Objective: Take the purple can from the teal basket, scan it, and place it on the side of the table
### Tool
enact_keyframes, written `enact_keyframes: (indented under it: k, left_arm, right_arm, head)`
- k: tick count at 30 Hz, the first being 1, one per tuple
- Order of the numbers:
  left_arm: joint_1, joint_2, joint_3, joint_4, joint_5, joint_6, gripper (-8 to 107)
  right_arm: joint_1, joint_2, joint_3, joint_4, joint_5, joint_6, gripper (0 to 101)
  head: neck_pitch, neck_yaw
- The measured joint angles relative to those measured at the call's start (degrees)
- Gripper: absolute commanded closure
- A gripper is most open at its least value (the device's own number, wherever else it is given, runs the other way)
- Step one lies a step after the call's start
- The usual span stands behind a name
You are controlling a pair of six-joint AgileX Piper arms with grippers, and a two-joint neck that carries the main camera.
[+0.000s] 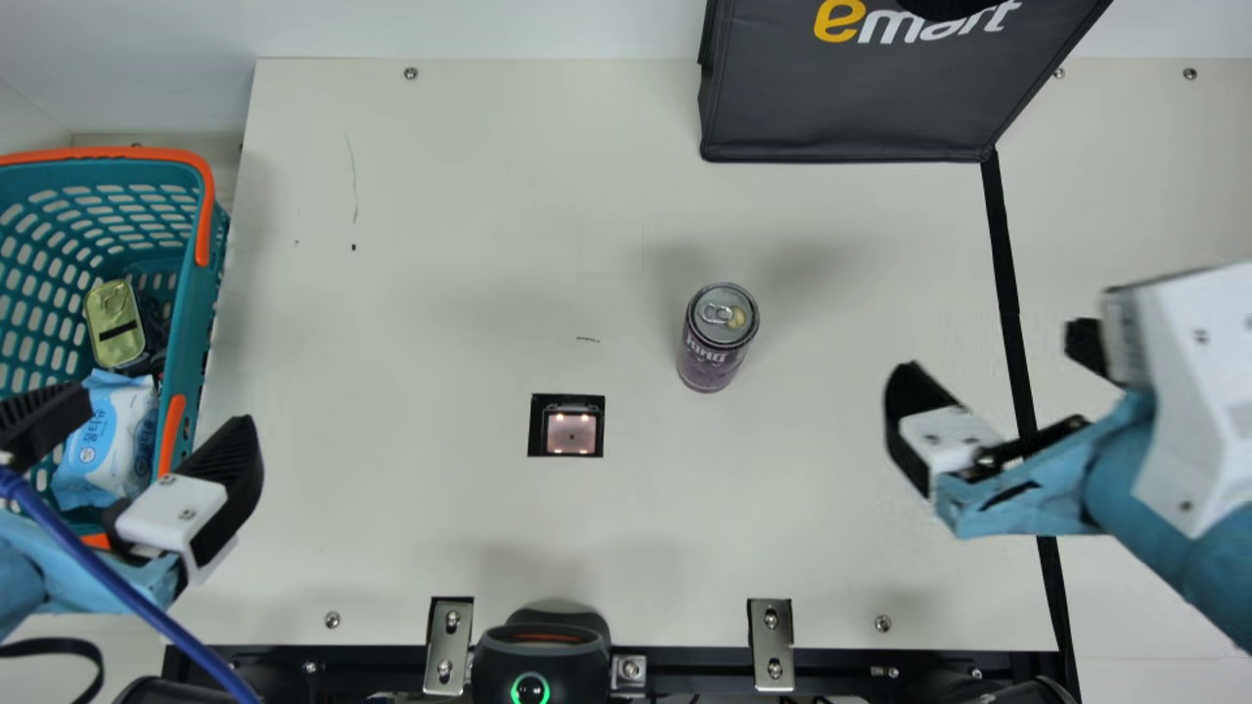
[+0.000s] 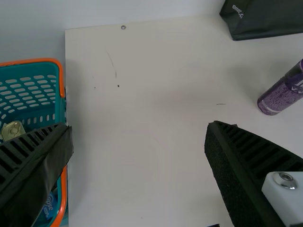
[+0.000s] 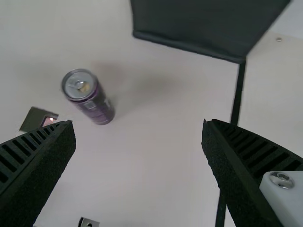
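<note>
Hold both sets of jaws wide apart: left gripper (image 1: 158, 418) by the teal basket (image 1: 190, 337), right gripper (image 1: 993, 362) above the bench's (image 1: 841, 528) right side. See the small lit window (image 1: 571, 433) between, then the purple can (image 1: 717, 342) upright on the bench, and a black bag (image 1: 851, 108) beyond.

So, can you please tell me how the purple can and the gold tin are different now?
The can is purple with a silver top, while the tin is gold.
The can is a tall cylinder; the tin is flat, with rounded corners.
The can stands upright on the table, but the tin is inside the basket.
Both look like metal and have a pull tab.
</note>
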Motion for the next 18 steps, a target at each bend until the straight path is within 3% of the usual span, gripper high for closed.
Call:
enact_keyframes:
  k: [11, 18]
  left_arm:
    - [0.0, 0.0, 0.0, 0.0, 0.0, 0.0, 9]
    - [0.0, 0.0, 0.0, 0.0, 0.0, 0.0, 9]
  right_arm:
    - [-5.2, 9.4, -0.7, 13.2, 0.0, -12.8, 6]
    - [-7.0, 15.4, -1.1, 18.5, -0.2, -19.4, 6]
  head:
    - [0.0, 0.0]
    - [0.0, 0.0]
